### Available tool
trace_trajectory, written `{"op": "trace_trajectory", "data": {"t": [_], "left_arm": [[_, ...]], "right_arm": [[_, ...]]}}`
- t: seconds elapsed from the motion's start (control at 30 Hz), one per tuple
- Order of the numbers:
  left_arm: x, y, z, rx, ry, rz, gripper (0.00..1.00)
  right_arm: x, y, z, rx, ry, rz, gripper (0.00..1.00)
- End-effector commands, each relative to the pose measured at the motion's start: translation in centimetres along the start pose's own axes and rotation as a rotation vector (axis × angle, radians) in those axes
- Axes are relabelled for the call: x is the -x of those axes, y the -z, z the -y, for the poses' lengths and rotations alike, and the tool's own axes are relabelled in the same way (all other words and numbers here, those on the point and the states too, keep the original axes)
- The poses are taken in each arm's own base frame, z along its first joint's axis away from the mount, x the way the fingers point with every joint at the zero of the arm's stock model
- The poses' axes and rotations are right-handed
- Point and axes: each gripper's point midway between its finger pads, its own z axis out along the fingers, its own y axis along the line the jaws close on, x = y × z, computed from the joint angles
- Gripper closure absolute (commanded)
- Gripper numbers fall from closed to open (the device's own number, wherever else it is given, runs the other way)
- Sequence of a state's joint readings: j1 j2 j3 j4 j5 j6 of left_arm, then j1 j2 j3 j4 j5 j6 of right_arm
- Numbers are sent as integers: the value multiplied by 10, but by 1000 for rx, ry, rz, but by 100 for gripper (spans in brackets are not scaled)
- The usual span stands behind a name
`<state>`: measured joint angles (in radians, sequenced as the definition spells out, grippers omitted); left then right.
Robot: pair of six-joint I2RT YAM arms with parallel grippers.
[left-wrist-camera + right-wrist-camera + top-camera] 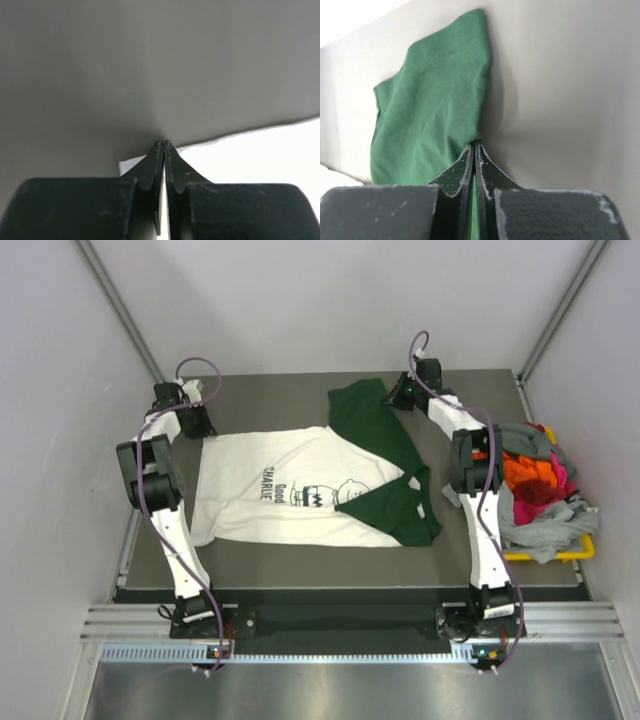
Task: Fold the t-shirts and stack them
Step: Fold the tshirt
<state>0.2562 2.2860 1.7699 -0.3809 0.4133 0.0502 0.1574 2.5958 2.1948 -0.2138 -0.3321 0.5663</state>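
Observation:
A white t-shirt (290, 490) with black cartoon print, lettering and dark green sleeves (375, 430) lies spread flat on the grey table. My left gripper (199, 423) is at its far left hem corner. In the left wrist view that gripper (164, 143) is shut on the white cloth (260, 155). My right gripper (401, 395) is at the right edge of the upper green sleeve. In the right wrist view it (474, 145) is shut on the green cloth (435, 110). More t-shirts (530, 480), grey, orange, red and pink, are piled at the right.
The pile sits in a yellow plastic bin (565, 555) at the table's right edge, beside the right arm. White walls close in the table (300, 560) at the back and on both sides.

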Motion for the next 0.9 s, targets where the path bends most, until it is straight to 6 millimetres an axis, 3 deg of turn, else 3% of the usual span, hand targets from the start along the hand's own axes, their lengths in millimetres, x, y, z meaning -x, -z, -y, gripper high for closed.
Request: {"op": "trace_trajectory", "data": {"t": [0.0,0.1,0.13,0.23,0.3,0.4,0.63,0.87], "left_arm": [[-14,19,23,-107,-28,-44,95],[-10,39,25,-107,-63,-12,86],[-6,45,23,-92,-72,2,69],[12,61,13,-56,-89,54,54],[25,69,4,-36,-77,86,53],[28,72,-9,-2,-47,99,51],[-9,44,-17,-21,-7,-10,50],[-8,27,-12,-82,25,-33,50]], "right_arm": [[42,40,-66,135,100,94,100],[55,63,-90,163,145,125,100],[56,66,-94,168,153,128,100],[58,72,-101,173,179,137,100],[56,71,-102,172,183,131,100],[50,70,-102,169,188,113,100],[43,81,-112,167,234,102,100],[33,98,-112,152,269,84,100]]}}
